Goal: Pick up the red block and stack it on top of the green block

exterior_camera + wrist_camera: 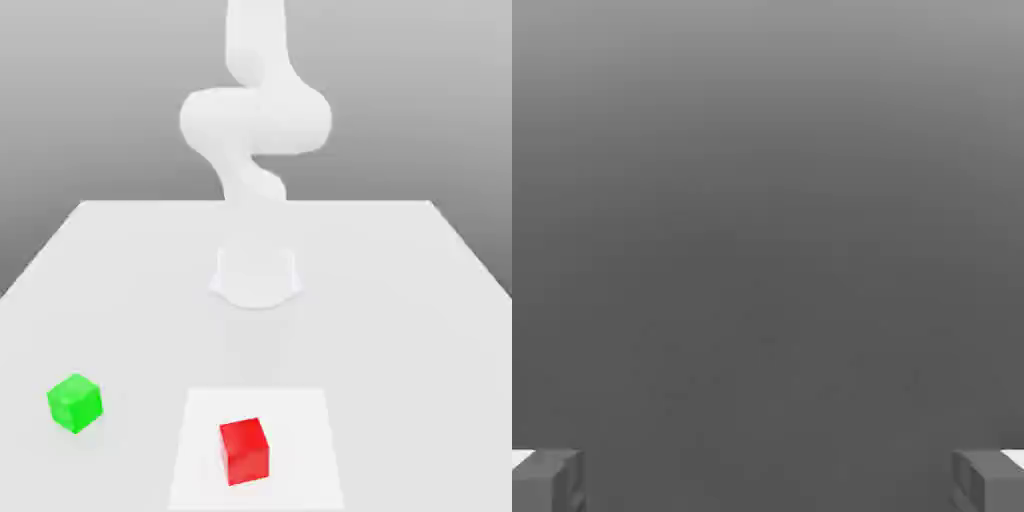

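The red block [245, 450] rests on a slightly brighter square patch [300, 420] near the front of the white table. The green block [74, 402] sits apart from it, toward the exterior view's left and a little further back. In the hand view my gripper [768, 480] is open: its two grey fingertips [547, 480] stand far apart at the frame's corners with nothing between them, against a plain grey background. The white arm [255, 120] rises from its base [256, 275] at the table's middle and curls upward out of the exterior view.
The white table [400, 300] stretches wide around the arm's base. The two blocks are roughly a hand-width or more apart, with bare table between them.
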You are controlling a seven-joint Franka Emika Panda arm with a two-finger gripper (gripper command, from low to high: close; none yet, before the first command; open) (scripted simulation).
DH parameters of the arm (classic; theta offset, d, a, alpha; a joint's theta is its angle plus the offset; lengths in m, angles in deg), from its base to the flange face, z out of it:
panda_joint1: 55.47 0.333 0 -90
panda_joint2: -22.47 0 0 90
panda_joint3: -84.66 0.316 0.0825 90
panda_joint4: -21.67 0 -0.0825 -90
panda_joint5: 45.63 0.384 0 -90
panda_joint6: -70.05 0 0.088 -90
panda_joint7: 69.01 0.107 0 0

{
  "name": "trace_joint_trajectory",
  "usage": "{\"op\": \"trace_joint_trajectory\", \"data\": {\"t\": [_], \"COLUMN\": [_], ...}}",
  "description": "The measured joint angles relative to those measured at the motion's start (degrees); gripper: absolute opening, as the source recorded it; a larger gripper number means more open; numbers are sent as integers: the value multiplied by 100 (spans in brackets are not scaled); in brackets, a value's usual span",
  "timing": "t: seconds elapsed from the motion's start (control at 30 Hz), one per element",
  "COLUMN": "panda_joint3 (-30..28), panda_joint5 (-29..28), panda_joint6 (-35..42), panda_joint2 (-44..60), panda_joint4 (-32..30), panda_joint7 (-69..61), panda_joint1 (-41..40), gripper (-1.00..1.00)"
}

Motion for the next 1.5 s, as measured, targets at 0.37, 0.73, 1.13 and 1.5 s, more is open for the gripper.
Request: {"op": "trace_joint_trajectory", "data": {"t": [0.37, 0.73, 1.13, 1.5], "panda_joint3": [-393, -481, -241, -845], "panda_joint5": [225, 200, 430, 145], "panda_joint6": [-1071, -2131, -3181, -2070], "panda_joint2": [2324, 4597, 5935, 4569], "panda_joint4": [-755, -1499, -1389, -1640], "panda_joint7": [-957, -1725, -1961, -2070], "panda_joint1": [334, 343, 152, -350], "gripper": [0, 0, -100, -100]}}
